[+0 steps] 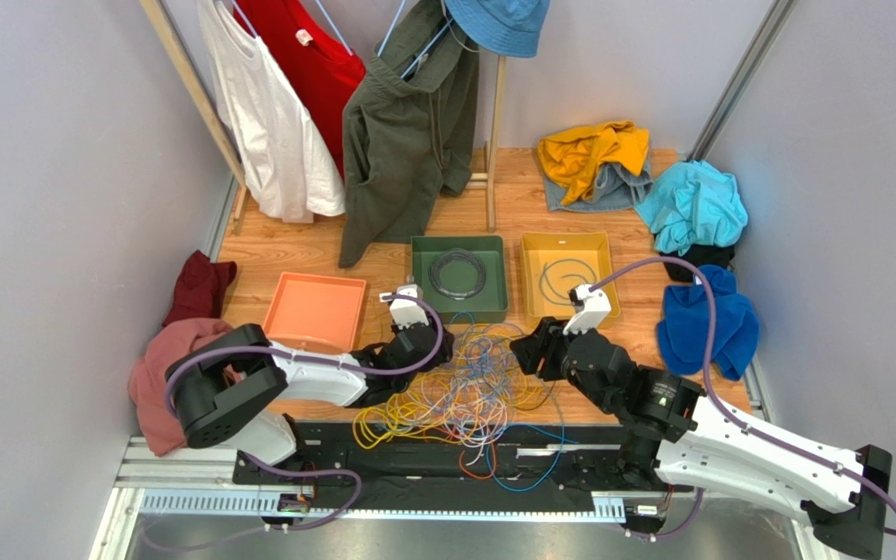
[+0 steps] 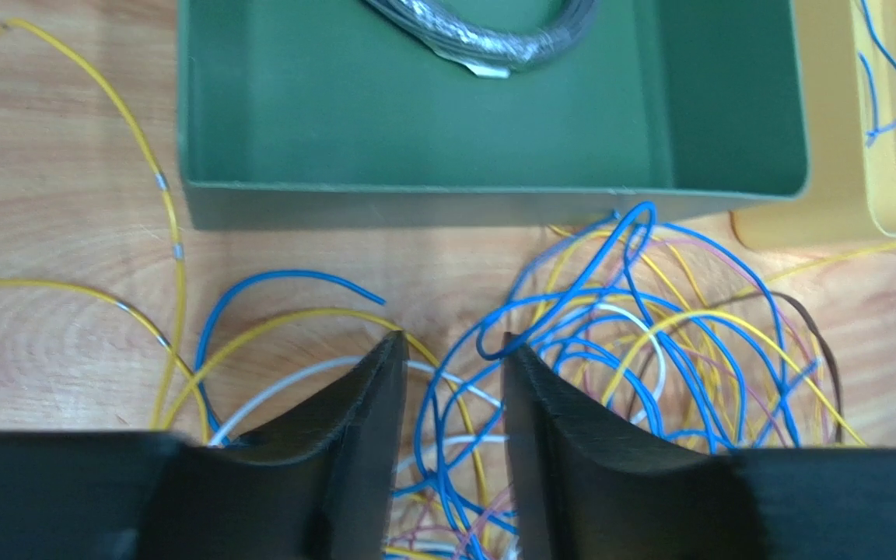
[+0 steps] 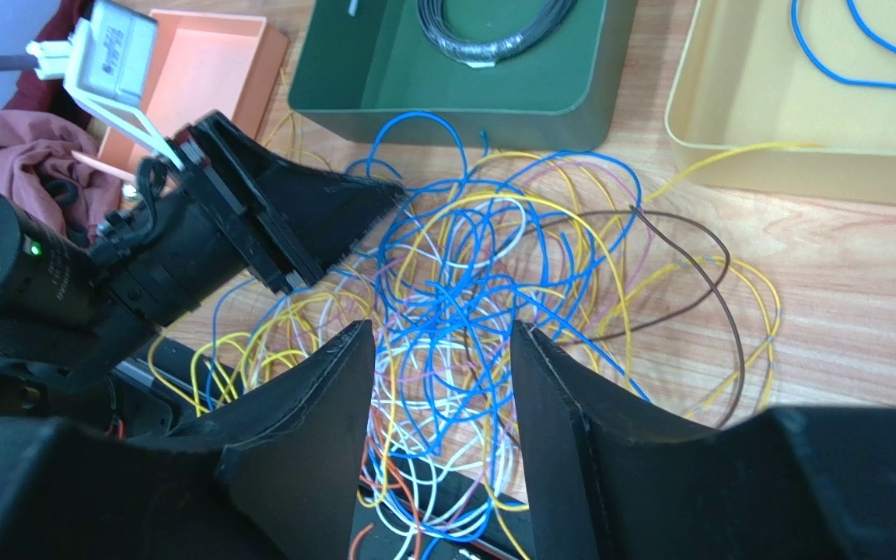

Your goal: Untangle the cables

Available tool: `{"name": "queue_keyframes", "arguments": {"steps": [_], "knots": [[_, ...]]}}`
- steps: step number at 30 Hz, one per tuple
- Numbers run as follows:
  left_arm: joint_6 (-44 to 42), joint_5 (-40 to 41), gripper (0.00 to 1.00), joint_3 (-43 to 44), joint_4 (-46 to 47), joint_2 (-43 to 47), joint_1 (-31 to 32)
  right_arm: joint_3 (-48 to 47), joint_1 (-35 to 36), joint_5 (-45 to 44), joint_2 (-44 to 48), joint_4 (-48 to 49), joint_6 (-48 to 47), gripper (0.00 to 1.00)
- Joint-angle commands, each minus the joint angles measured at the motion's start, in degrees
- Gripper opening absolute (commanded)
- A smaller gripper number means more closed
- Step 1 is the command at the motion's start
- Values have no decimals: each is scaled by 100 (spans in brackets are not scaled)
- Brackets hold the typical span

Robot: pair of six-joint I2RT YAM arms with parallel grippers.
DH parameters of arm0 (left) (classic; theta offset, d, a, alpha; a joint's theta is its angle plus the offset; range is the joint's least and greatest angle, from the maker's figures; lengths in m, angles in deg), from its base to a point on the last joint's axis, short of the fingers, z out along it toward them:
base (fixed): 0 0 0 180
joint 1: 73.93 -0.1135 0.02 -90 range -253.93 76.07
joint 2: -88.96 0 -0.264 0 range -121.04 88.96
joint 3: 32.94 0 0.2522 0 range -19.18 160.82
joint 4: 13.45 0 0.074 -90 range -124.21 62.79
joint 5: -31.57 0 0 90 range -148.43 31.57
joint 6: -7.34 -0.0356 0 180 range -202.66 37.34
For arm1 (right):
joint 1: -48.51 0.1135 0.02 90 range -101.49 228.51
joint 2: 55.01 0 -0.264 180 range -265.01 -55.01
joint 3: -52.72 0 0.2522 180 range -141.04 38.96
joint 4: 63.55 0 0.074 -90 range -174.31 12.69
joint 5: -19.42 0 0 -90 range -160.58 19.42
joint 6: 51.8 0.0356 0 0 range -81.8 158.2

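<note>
Top external view puts the cables [image 1: 464, 397] in one heap on the bench, at 6 o'clock from the green tray [image 1: 418, 280], with some strands spilling over the black rail [image 1: 418, 449] at the near edge. Your left jaws sit at the heap's 11 o'clock and your right jaws at its 2 o'clock, the left low over the tangle, the right well above it. Both pairs stand spread, with strands running through the gap and nothing pinched yet.

On the left wrist view a blue loop [image 2: 637, 212] arches up at 1 o'clock from the tips. It stands proud of the rest, so I judge it the cleanest pick. Take one strand only, because pinching yellow and blue together will likely drag the knot tighter. Better still, go for a free end, such as the blue strand [image 2: 301, 274] ending at 11 o'clock. Let the right jaws pin the heap while the left draws out slowly and low. On the right wrist view, watch the brown cable [image 3: 725, 254] ringing the heap at 3 o'clock, since it may snag.
</note>
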Motion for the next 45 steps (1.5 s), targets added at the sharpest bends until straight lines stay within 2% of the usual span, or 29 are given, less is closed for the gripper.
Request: {"name": "queue_keyframes", "arguments": {"steps": [1,2,3,5,10,11,13,14,15,17,18,21,24,28,33,40,45], "knots": [[403,509,37,165,530,-231,-3,252,47,-101,157,86,175,48],[412,501,31,147,583,-266,-3,314,47,-92,175,87,184,48],[403,492,17,130,644,-310,-3,332,56,-84,175,87,193,47],[394,439,0,51,777,-284,-3,341,64,-110,201,26,228,46],[298,202,0,-414,637,602,-3,367,108,-198,421,-150,263,45],[341,132,0,-581,436,1248,-3,367,126,-189,517,-185,272,45],[674,17,0,-565,-1220,2137,6,376,126,-198,614,-265,255,45],[893,43,0,-469,-1775,3064,67,384,135,-172,684,-273,202,44],[869,87,0,-407,-2590,3526,137,402,144,-163,720,-221,158,44],[572,333,0,-110,-3272,4753,312,446,161,-23,738,-99,53,44],[431,464,0,49,-3875,5074,322,455,161,21,729,50,-61,45],[-202,579,0,900,-4817,5727,322,455,188,250,659,323,-167,48],[-817,545,0,1990,-5522,5615,322,420,223,478,615,534,-254,50],[-1493,281,0,3290,-5833,5114,322,288,328,768,623,746,-457,51],[-1925,44,0,4250,-5920,4393,322,7,591,848,448,1035,-817,54],[-2356,-369,0,5804,-5964,3585,331,-634,890,672,-395,1404,-1423,57],[-2532,-571,0,6448,-6087,3154,410,-1047,1022,681,-948,1958,-1915,61]]}}
